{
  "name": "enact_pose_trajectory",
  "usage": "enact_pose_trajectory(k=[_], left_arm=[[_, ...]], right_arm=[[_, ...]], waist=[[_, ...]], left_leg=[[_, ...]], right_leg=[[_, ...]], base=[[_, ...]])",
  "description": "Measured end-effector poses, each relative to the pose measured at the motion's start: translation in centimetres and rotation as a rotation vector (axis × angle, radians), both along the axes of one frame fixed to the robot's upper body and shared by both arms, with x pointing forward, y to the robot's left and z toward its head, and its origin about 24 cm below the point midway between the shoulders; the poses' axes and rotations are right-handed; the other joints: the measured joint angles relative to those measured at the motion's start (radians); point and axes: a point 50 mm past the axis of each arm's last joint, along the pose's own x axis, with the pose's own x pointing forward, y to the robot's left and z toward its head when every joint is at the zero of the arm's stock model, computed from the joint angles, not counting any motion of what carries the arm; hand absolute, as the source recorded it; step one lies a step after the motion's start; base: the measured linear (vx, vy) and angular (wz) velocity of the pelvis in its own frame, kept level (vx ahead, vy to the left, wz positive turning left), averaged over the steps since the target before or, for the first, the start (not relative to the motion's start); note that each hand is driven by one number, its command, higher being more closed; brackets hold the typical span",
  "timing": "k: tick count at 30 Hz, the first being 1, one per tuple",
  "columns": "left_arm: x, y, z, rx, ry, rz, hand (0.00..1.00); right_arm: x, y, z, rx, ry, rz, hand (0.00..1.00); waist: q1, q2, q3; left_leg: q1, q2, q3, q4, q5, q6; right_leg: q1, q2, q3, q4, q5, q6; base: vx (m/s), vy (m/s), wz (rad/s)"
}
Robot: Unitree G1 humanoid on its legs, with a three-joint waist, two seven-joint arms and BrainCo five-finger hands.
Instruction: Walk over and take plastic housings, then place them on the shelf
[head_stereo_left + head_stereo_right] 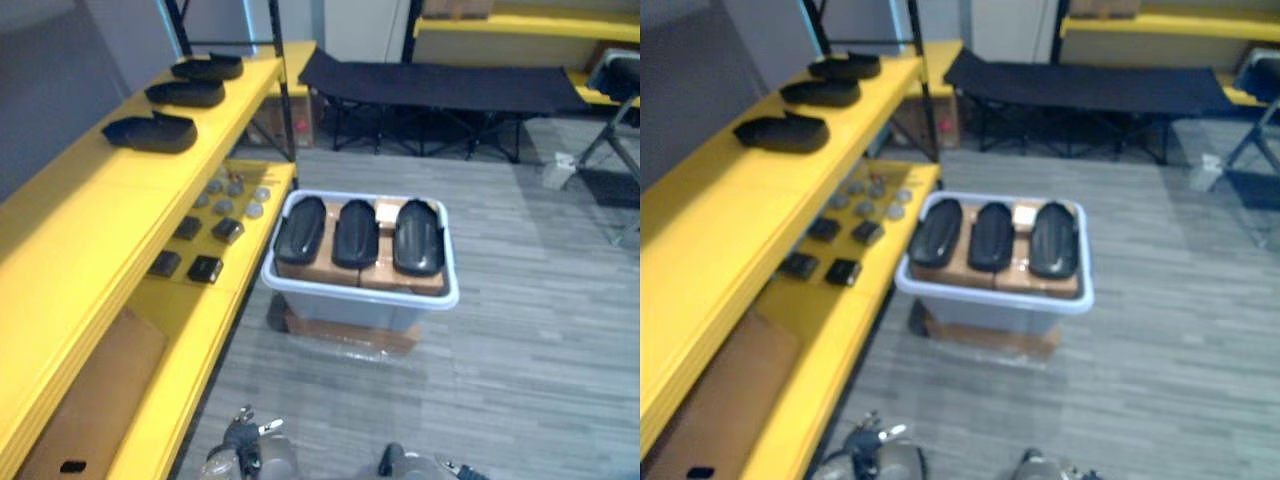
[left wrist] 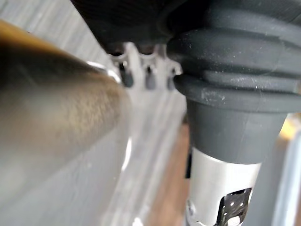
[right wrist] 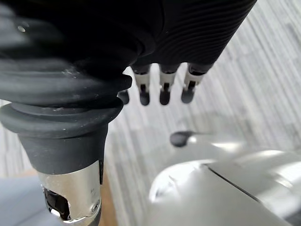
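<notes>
Three black plastic housings (image 1: pixel 300 230) (image 1: pixel 356 233) (image 1: pixel 418 237) lie side by side on brown boxes inside a white bin (image 1: pixel 360 290) on the floor ahead. Three more housings (image 1: pixel 152 131) (image 1: pixel 187 93) (image 1: pixel 210 68) rest in a row on the top board of the yellow shelf (image 1: pixel 110 210) at the left. My left hand (image 2: pixel 148 77) hangs low with straight fingers and holds nothing. My right hand (image 3: pixel 162 89) also hangs over the grey floor, fingers relaxed and empty. Both hands are well short of the bin.
The lower shelf board carries small black blocks (image 1: pixel 205 268) and several grey round parts (image 1: pixel 232 198). A flat brown carton (image 1: pixel 95 400) lies on it. A black folding cot (image 1: pixel 440 85) stands at the back and a chair (image 1: pixel 615 120) at the right. Grey floor lies open right of the bin.
</notes>
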Motion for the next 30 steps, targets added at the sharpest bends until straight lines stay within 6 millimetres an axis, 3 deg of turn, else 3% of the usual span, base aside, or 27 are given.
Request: enact_pose_trajectory(k=[1,4,10,14,17,18,21,24,25,27,28,30], left_arm=[[0.2,0.3,0.1,0.005,-0.006,-0.003,0.00],[0.9,0.9,0.5,0.033,-0.027,-0.029,0.00],[1.1,0.4,0.5,0.058,-0.034,-0.077,0.00],[1.4,-0.4,0.7,0.078,-0.069,-0.128,0.00],[1.5,-0.3,0.8,0.104,-0.074,-0.131,0.00],[1.7,-0.3,1.0,0.116,-0.090,-0.133,0.00],[2.1,-0.2,1.3,0.151,-0.117,-0.143,0.00],[1.9,0.9,1.5,0.186,-0.130,-0.130,0.00],[1.7,1.4,1.6,0.198,-0.135,-0.124,0.00],[1.2,2.4,1.7,0.219,-0.131,-0.111,0.00],[0.9,2.7,1.7,0.224,-0.126,-0.105,0.00],[-1.2,3.3,1.1,0.231,-0.081,-0.078,0.00]], right_arm=[[0.3,0.4,0.0,0.008,-0.007,0.007,0.00],[0.8,0.5,0.0,0.016,-0.035,-0.008,0.00],[3.9,1.7,0.5,0.044,-0.138,0.084,0.00],[9.4,5.3,2.4,-0.023,-0.341,0.489,0.00],[14.6,10.0,6.3,-0.061,-0.603,0.809,0.00],[17.3,12.6,9.4,-0.072,-0.773,0.907,0.00],[20.8,15.5,15.1,-0.103,-1.040,0.902,0.00],[23.6,14.3,20.9,-0.211,-1.264,0.762,0.00],[24.7,12.6,23.1,-0.266,-1.328,0.654,0.00],[26.3,9.2,25.6,-0.337,-1.366,0.457,0.00],[26.7,7.9,26.3,-0.364,-1.369,0.382,0.00],[27.8,3.1,28.1,-0.478,-1.315,0.131,0.00]], waist=[[-0.002,-0.023,0.008],[0.009,-0.052,0.028],[0.006,-0.043,0.030],[0.031,-0.042,0.031],[0.044,-0.046,0.030],[0.056,-0.053,0.030],[0.080,-0.069,0.026],[0.082,-0.097,0.015],[0.082,-0.109,0.014],[0.084,-0.116,0.011],[0.084,-0.116,0.011],[0.083,-0.110,0.014]], left_leg=[[0.004,-0.033,0.008,-0.037,0.005,0.006],[0.019,-0.092,0.028,-0.092,0.013,0.019],[0.053,-0.159,-0.005,-0.197,0.045,0.037],[0.052,-0.172,-0.046,-0.229,0.065,0.037],[0.053,-0.177,-0.064,-0.259,0.088,0.037],[0.059,-0.177,-0.064,-0.273,0.098,0.037],[0.069,-0.175,-0.060,-0.278,0.101,0.037],[0.071,-0.177,-0.061,-0.289,0.111,0.041],[0.076,-0.178,-0.059,-0.289,0.112,0.041],[0.090,-0.181,-0.057,-0.288,0.112,0.041],[0.096,-0.181,-0.058,-0.289,0.112,0.041],[0.098,-0.176,-0.057,-0.286,0.112,0.041]], right_leg=[[-0.002,-0.022,-0.001,-0.024,0.012,0.017],[-0.002,-0.060,-0.002,-0.045,0.035,0.043],[0.020,-0.091,-0.045,-0.062,0.032,0.042],[0.034,-0.092,-0.077,-0.059,0.024,0.028],[0.034,-0.092,-0.095,-0.056,0.021,0.024],[0.033,-0.091,-0.095,-0.056,0.019,0.021],[0.035,-0.091,-0.090,-0.051,0.019,0.020],[0.034,-0.095,-0.089,-0.048,0.020,0.021],[0.035,-0.095,-0.084,-0.047,0.022,0.025],[0.048,-0.095,-0.076,-0.045,0.024,0.028],[0.053,-0.095,-0.073,-0.045,0.024,0.028],[0.056,-0.095,-0.069,-0.044,0.024,0.028]], base=[[0.24,0.141,0.03],[0.20,0.080,0.03],[0.14,0.043,0.21],[0.04,0.022,0.33],[-0.03,0.018,0.18],[-0.05,0.016,0.02],[-0.06,0.022,-0.03],[-0.04,0.033,0.01],[-0.04,0.048,-0.05],[-0.02,0.036,-0.05],[-0.03,0.037,-0.05],[-0.05,0.024,-0.01]])
